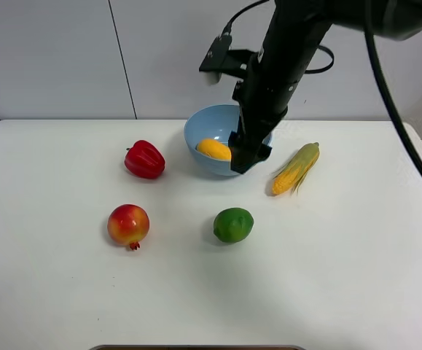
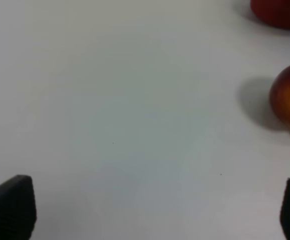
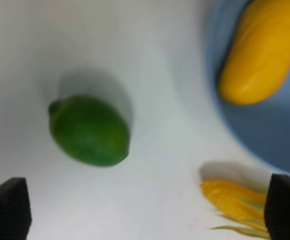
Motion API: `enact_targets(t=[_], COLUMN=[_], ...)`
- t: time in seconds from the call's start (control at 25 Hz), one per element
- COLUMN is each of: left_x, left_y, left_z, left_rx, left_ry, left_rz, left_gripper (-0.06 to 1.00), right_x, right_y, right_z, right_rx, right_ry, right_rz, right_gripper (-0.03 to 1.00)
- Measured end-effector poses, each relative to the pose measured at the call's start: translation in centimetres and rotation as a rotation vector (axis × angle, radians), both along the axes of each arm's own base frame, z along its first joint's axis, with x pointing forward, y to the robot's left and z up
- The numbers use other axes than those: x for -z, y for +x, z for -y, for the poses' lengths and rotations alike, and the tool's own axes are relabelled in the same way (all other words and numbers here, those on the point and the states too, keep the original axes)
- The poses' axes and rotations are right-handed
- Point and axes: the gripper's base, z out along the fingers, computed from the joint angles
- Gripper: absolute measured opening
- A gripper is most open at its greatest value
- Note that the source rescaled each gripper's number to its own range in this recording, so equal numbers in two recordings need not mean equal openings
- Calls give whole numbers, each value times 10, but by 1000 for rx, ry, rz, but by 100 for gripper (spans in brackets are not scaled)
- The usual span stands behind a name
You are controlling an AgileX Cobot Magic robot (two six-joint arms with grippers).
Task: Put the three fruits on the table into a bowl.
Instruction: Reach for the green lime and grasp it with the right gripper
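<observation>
From the high camera I count one bowl (image 1: 196, 135), three fruits, one bell pepper (image 1: 144, 160) and one corn cob (image 1: 296, 168) on the desk (image 1: 356, 277). The mango (image 1: 214, 149) lies inside the bowl. The lime (image 1: 233, 224) and the pomegranate (image 1: 128, 224) sit out on the desk, well apart, with open white surface all round them and wide bare room toward the near edge and both side edges. My right gripper (image 1: 247, 157) hangs at the bowl's near right rim, between mango and corn.

Only my left wrist camera shows my left gripper (image 2: 152, 210): its two fingers are spread wide over bare desk, grasping nothing. The pomegranate is off to one side, the pepper beyond it, both cut by the frame.

My right wrist camera shows what the arm hides from above: that gripper is released too, fingers far apart and empty. The lime lies on the desk beyond them, the bowl with the mango farther on, and the corn's tip just beside one finger.
</observation>
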Motion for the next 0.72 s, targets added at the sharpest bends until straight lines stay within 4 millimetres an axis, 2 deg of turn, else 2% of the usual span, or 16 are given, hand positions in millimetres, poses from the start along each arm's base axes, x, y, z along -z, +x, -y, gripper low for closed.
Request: enact_targets(t=[0.2,0.36,0.52,0.72], left_x=[0,0,0,0], left_y=[0,0,0,0], left_z=[0,0,0,0], left_rx=[0,1,1,1], left_ry=[0,1,1,1], left_rz=[0,0,0,0], left_gripper=[100,100,100,100], right_x=[31,49,60,67], right_y=[-20,-27,-29,-27], right_z=[-7,-9,-7,-9], right_rx=[-80,-101,-108,-121], right_ry=[-97,-117,-118,-117], right_rz=[-49,-48,-46,-33], right_gripper=[87,87,97,100])
